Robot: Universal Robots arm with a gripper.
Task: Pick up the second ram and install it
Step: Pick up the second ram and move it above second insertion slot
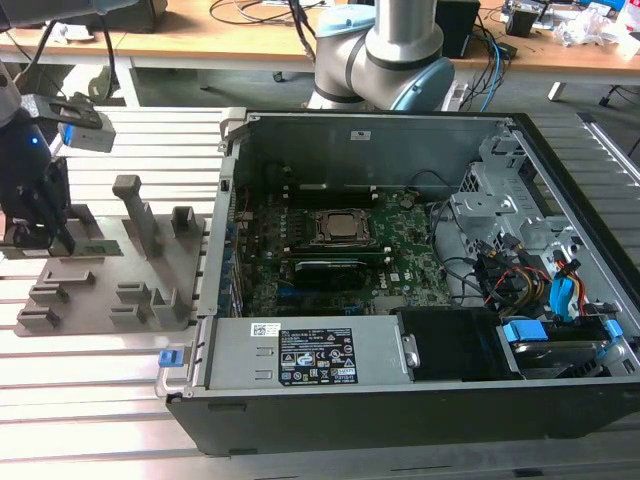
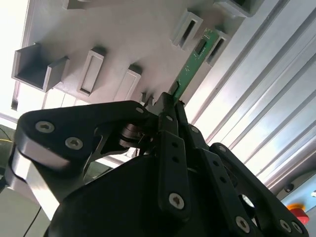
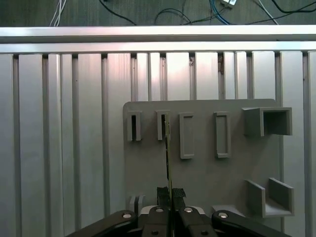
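Observation:
The second ram (image 2: 195, 61) is a narrow green board stick, seen edge-on in the first wrist view (image 3: 168, 153). My gripper (image 2: 170, 101) is shut on it near its middle. Its far end is clear above the grey holder plate (image 2: 113, 29), in no slot. In the exterior view the gripper (image 1: 60, 240) hangs low over the holder plate (image 1: 120, 300) at the exterior view's left, with the ram (image 1: 98, 246) beside it. The open computer case (image 1: 230, 345) with its green motherboard (image 1: 410, 270) lies to the right.
The holder plate (image 3: 207, 173) carries several upright posts and empty slots. It lies on a ribbed aluminium table (image 3: 59, 148). Inside the case are cables and a drive cage (image 1: 520, 240) at the right. The arm's base (image 1: 375, 60) stands behind the case.

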